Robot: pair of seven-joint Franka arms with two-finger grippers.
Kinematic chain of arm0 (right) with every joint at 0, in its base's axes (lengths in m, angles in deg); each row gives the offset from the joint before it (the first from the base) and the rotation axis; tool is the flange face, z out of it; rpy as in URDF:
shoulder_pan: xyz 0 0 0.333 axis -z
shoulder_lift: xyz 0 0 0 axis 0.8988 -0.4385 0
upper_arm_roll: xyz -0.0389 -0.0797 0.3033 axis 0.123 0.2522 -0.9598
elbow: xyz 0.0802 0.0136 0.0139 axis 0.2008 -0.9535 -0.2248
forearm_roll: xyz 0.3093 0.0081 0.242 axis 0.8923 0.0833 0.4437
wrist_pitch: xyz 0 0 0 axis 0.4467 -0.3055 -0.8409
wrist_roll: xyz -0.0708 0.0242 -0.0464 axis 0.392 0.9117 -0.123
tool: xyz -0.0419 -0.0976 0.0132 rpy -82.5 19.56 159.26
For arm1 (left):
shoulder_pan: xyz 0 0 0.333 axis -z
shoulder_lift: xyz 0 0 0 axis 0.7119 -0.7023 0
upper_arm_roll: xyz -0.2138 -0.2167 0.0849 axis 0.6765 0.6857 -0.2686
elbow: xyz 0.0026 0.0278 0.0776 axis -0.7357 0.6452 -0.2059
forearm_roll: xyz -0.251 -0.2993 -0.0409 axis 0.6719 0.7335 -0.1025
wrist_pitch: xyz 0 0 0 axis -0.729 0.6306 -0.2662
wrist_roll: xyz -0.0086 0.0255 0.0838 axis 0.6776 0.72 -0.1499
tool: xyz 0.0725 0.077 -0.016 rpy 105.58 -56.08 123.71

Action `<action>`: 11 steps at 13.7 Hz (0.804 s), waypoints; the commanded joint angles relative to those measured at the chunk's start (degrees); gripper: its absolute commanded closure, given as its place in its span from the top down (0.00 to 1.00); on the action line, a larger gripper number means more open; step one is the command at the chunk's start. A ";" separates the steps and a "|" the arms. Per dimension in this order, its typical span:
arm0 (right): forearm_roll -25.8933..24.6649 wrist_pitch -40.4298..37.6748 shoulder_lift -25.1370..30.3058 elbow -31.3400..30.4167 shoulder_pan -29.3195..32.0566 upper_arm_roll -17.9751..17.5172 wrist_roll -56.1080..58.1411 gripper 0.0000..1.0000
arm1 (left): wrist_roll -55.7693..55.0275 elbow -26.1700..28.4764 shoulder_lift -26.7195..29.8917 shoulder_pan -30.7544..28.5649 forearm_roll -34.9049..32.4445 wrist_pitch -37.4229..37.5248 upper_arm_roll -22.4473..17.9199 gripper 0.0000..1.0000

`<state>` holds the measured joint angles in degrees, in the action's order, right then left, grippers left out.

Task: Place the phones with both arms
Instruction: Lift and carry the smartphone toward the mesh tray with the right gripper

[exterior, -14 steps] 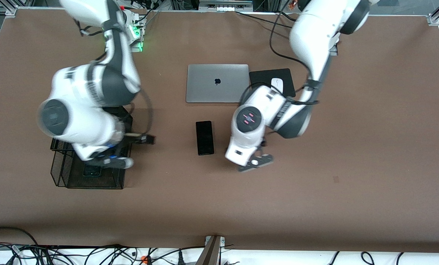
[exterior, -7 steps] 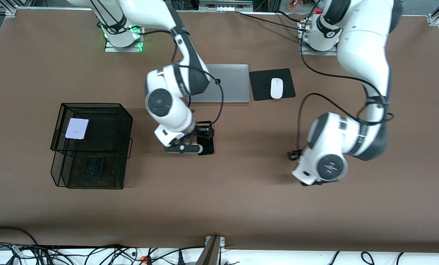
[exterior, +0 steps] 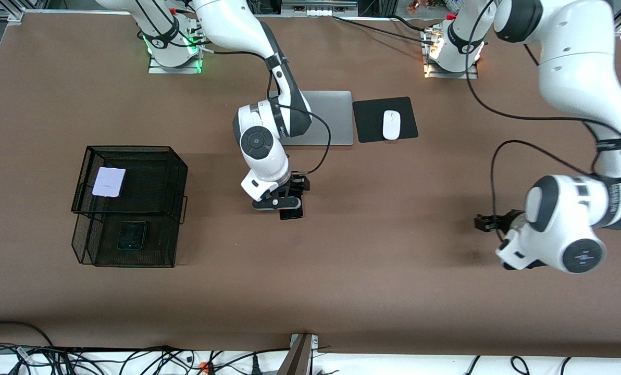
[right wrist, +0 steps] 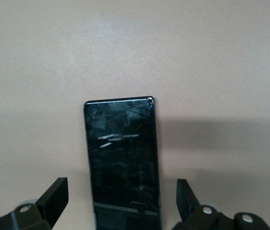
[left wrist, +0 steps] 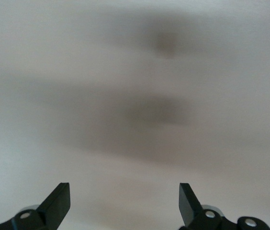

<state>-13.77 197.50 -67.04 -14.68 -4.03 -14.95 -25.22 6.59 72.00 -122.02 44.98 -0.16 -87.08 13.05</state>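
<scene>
High front view, two downward wrist views

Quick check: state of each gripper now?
Left gripper: open, empty, over bare table.
Right gripper: open, over the slim black phone, not gripping it.

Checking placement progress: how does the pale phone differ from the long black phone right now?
The pale phone is small, squarish and lavender-white; the long black phone is a slim dark slab. The pale phone lies on the upper tier of the wire basket; the long black phone lies on the bare table mid-table. Nothing is over the pale phone; the open right gripper is over the long black phone. Both lie flat, ungripped.
</scene>
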 commanded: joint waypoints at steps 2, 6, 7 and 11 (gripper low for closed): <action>0.80 3.61 -0.58 -1.87 -1.50 -0.93 1.08 1.00 | 1.77 6.92 7.08 -2.66 0.82 -0.22 1.23 1.00; 0.71 5.27 -1.99 -2.31 -1.94 -1.02 1.34 1.00 | 1.24 6.48 7.26 -2.49 1.97 -0.22 1.23 1.00; 0.71 6.33 -2.34 -2.40 -2.11 -1.02 1.43 1.00 | 1.32 6.39 7.26 -2.58 2.15 -0.22 1.23 1.00; 0.71 7.04 -2.78 -2.66 -2.20 -1.02 1.43 1.00 | 1.68 5.95 6.91 0.04 1.28 -0.40 1.23 1.00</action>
<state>-13.77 203.19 -70.06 -16.21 -5.34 -16.30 -24.92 7.56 76.37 -116.37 43.11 0.65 -87.00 14.51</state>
